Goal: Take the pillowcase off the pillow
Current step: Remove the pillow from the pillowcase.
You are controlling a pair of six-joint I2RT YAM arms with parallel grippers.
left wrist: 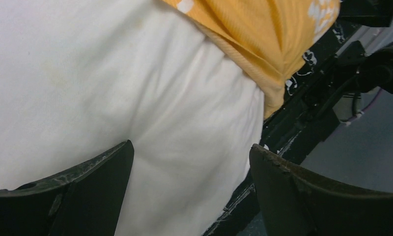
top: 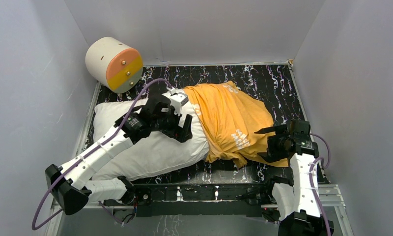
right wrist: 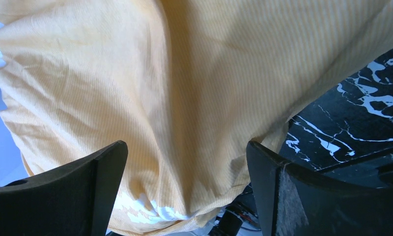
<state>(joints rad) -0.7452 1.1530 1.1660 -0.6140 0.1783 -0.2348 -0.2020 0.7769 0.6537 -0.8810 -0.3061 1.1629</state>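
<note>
My left hand (top: 183,129) hangs over the middle of the pillow (top: 153,153). Its two fingers stand wide apart with nothing between them. In the left wrist view my left hand (left wrist: 192,152) frames mostly bare white pillow (left wrist: 111,88), wrinkled and soft, and I cannot tell whether the fingertips touch the cloth. My right hand (top: 266,143) sits near the right edge of the table (top: 263,78), beside the near right part of the pillowcase (top: 229,118). It is spread just as wide and grips nothing. In the right wrist view my right hand (right wrist: 187,152) has orange-yellow pillowcase (right wrist: 135,88) filling the space beyond its fingers, and black marbled table (right wrist: 361,113) shows at the side. The pillow lies across the table from the left edge toward the middle, with its left part uncovered. The pillowcase is bunched over its right part, orange-yellow face up, with some white lettering showing. It reaches from near the far middle of the table to the near edge. From the left wrist, the rumpled edge of the pillowcase (left wrist: 263,39) lies across the white pillow. A cream cylinder with an orange and yellow end (top: 113,63) rests at the far left corner, apart from the pillow.
</note>
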